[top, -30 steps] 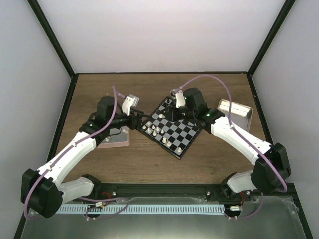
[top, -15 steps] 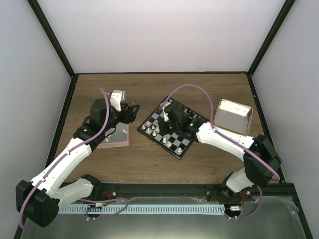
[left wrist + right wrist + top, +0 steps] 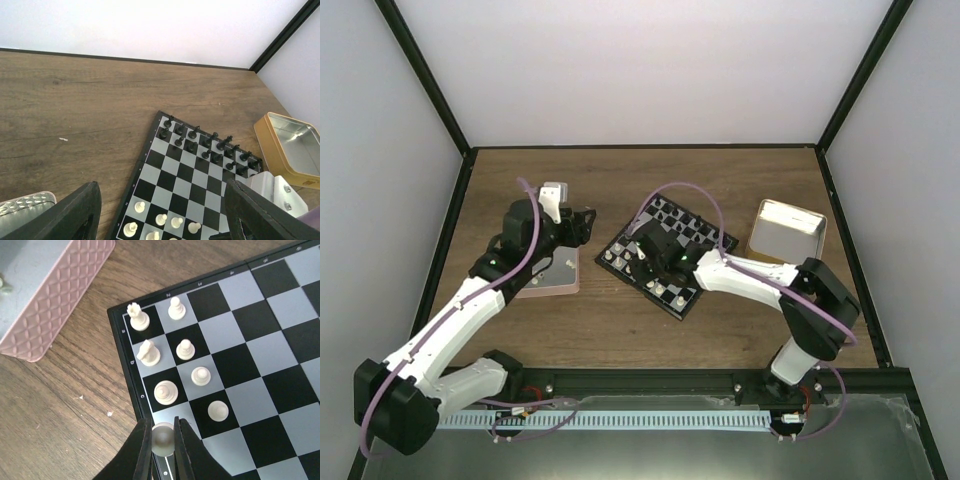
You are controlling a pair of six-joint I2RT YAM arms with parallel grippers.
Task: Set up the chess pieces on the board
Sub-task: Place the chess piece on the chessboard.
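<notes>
Top cam: fixed high behind the arm bases, tilted down and forward, far enough to take in the whole table point(image 3: 620, 330), board point(image 3: 665, 303), pink tray point(image 3: 555, 283) and tan box point(image 3: 788, 232). Left wrist cam: low, mid-range, looks across the board toward the back wall, left claw point(image 3: 161, 200) framing the bottom edge; shares board and tan box with the top view. Right wrist cam: very close, almost straight down past the right claw point(image 3: 163, 440) at the board corner with white chess pieces point(image 3: 185, 347), plus the tray's edge. Both wrist views overlap on that corner.
</notes>
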